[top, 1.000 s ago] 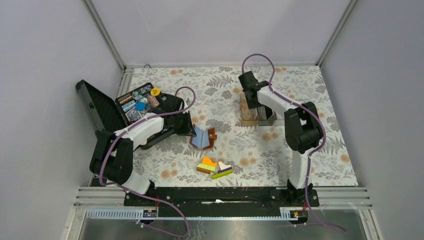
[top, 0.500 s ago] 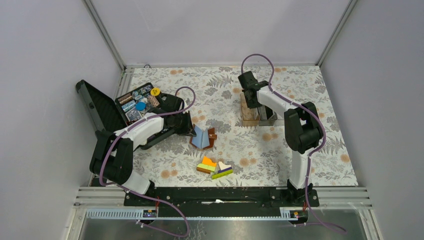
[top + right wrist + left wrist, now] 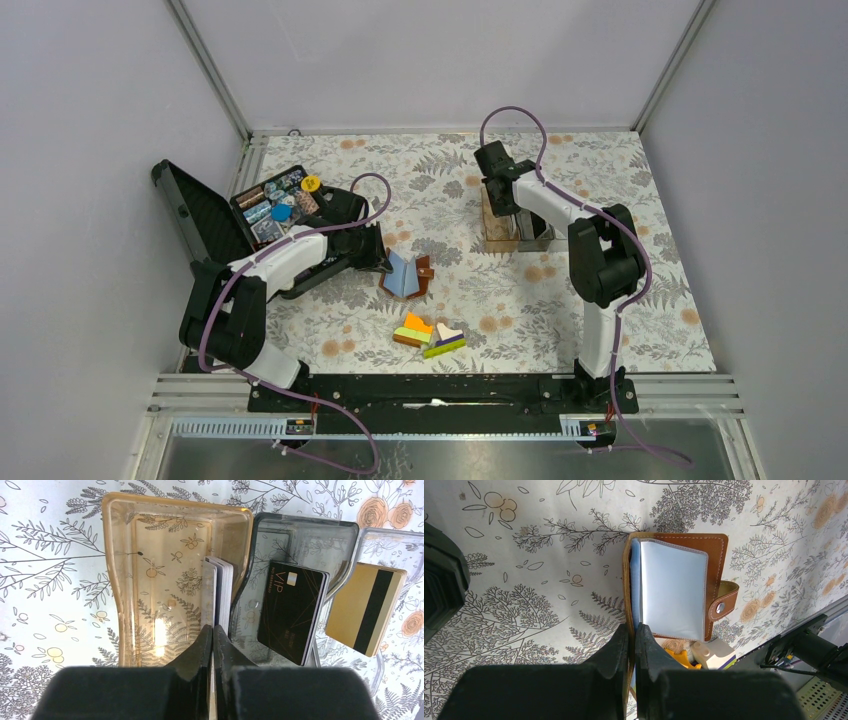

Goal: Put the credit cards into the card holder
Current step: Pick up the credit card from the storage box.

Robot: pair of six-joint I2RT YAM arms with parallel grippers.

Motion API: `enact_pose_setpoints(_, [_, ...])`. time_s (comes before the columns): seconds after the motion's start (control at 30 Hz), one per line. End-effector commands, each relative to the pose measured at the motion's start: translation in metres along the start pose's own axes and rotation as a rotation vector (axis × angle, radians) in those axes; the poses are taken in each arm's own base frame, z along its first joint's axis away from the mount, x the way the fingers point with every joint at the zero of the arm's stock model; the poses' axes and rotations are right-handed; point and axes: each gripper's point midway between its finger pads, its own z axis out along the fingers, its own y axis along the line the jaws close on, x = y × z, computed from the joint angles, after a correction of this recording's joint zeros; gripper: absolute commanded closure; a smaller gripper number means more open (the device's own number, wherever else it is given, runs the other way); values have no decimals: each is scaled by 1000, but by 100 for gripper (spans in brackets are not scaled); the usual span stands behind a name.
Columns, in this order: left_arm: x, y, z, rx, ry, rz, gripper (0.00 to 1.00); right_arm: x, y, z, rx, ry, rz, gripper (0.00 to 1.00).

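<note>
1. While it stood open on the tabletop [image 3: 450,165], the brown leather card holder [image 3: 405,275] met the left tool [image 3: 383,262].
2. That tool clenched its cover edge.
3. The right tool [image 3: 212,635] pinched a thin grey plastic card [image 3: 212,595] in an amber box [image 3: 172,507].

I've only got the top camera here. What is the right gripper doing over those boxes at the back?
Observer: The right gripper is shut on a grey card at the end of a stack standing in the amber tray.
Operator: Any other cards there?
Observer: A black VIP card leans in the grey tray, and a gold card in the clear tray.
Operator: And the left arm?
Observer: The left gripper pinches the open card holder by one brown edge; a clear sleeve faces up.
</note>
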Motion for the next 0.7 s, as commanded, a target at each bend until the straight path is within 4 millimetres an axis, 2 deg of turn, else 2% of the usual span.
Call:
enact_pose_setpoints(0.0, [-16,-12,-5,43,-35,28,100,-13,4,-13,-30,-25,12,99])
enact_pose_setpoints(0.17, [-17,-11,-7,32,-47,26,100,-15,9,-18,-66,-30,30,100])
enact_pose_setpoints(0.3, [-18,-11,-11,28,-71,17,100,-26,11,-31,-104,-63,55,100])
enact_pose_setpoints(0.47, [-20,-15,-16,50,-121,-16,100,-40,9,-55,-142,-119,99,100])
enact_pose_setpoints(0.67, [-26,-13,-29,30,-215,-50,100,-51,7,-94,-221,-209,179,100])
